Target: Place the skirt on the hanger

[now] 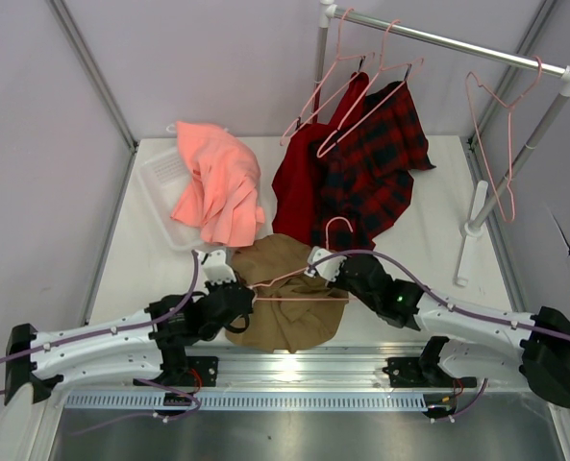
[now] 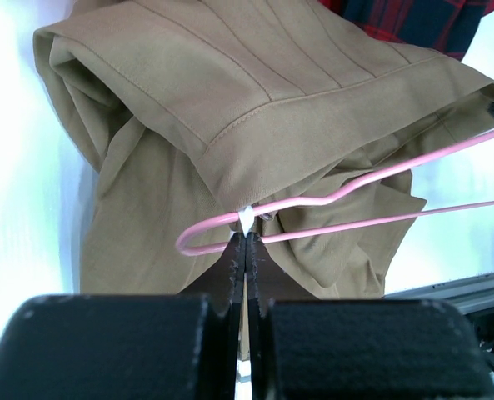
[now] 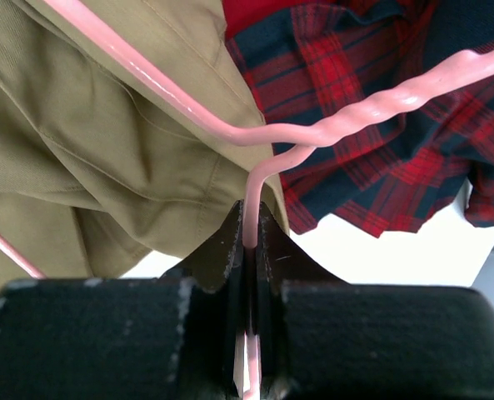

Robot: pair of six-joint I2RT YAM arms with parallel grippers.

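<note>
Down at the bottom of the top view, we see both arms reaching in from the near edge and meeting at lower centre. In the left wrist view the left gripper (image 2: 245,243) has its fingers pressed tight together, nipping a small white loop right at the rounded end of the hanger (image 3: 363,112). In the right wrist view the right gripper (image 3: 251,232) is clamped too, with the pink wire running straight between its fingers, just below the twisted neck.

Between the two grippers sits the skirt (image 1: 285,312), a rumpled khaki heap on the table (image 1: 438,240), at lower centre of the top view. The hanger lies across its upper face, bar running left to right and hook curling toward the top of the frame. We can't tell whether any of the wire passes inside the cloth.

Just beyond the skirt, touching its far edge, the plaid garment (image 1: 376,163) and a plain red garment (image 1: 304,182) hang side by side from the rail (image 1: 458,43) at upper right. Over at upper left, a salmon-pink garment (image 1: 222,187) is draped over a white tray (image 1: 160,178).
</note>
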